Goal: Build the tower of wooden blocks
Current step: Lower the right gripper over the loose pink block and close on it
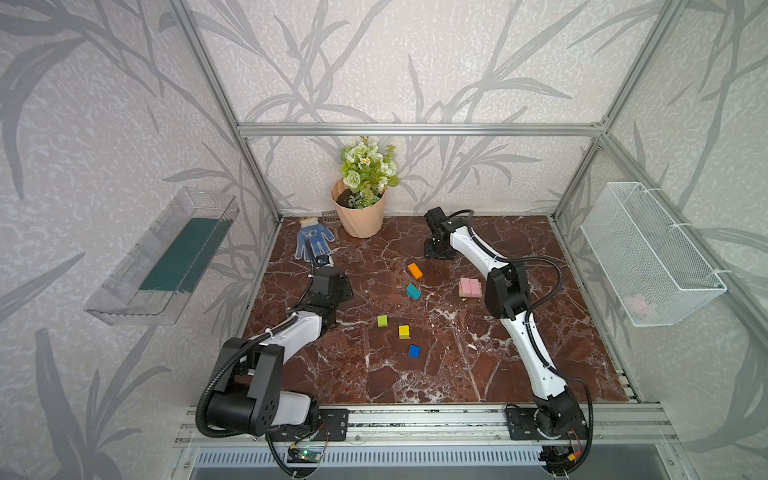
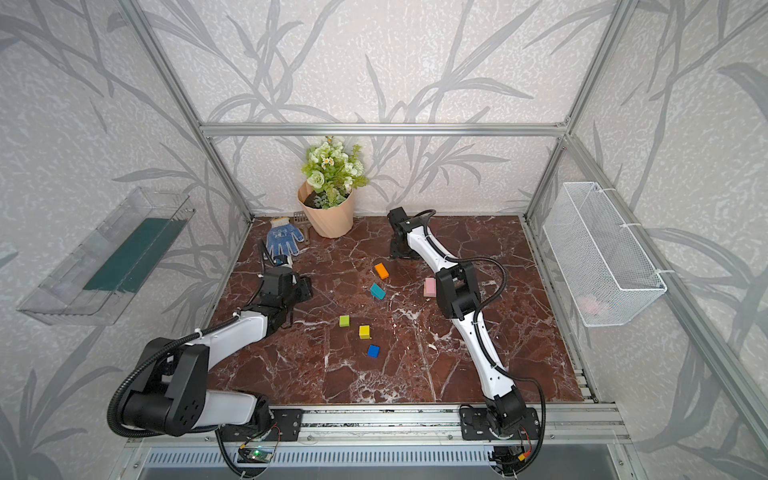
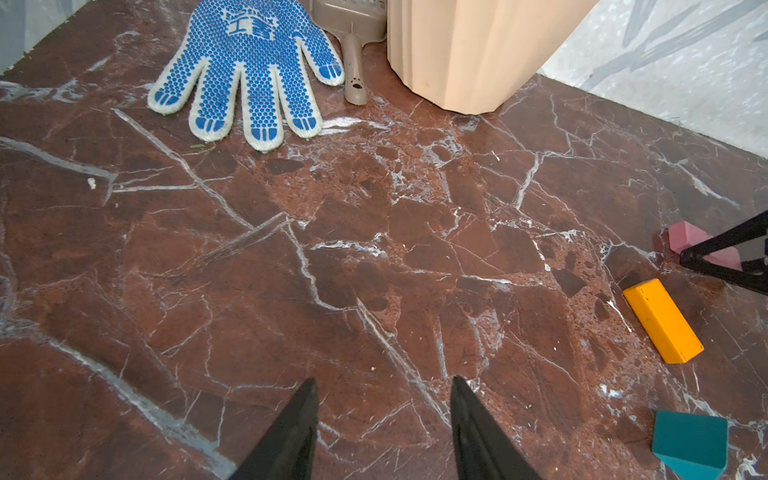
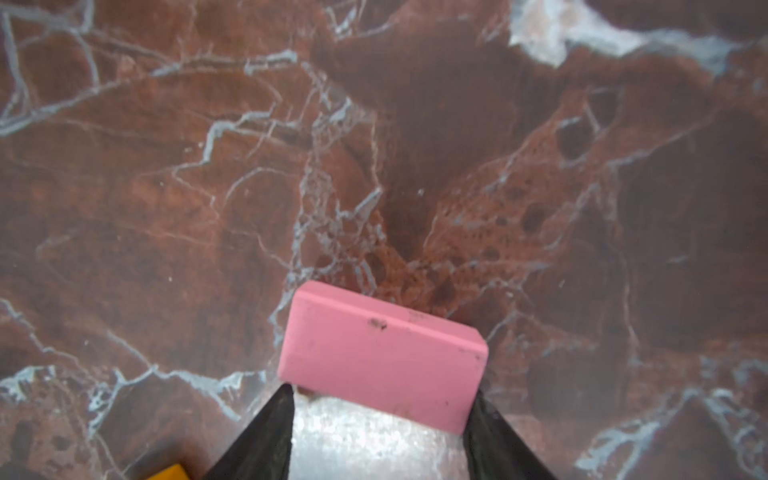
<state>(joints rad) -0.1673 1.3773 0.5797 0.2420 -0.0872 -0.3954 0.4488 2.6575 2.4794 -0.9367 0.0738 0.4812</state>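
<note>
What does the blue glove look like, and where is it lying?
The glove is a whitish knitted work glove covered in small blue grip dots, with a blue printed mark near the cuff. It looks soft and empty, and it lies flat on the red-brown marbled table with all five fingers spread. It sits in the back left corner, near the peach flower pot. A small beige scoop lies right beside it; whether they touch is unclear.

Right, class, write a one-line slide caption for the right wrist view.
A pink block sits between the right claw's black fingers, against the red-brown marble table.
</note>
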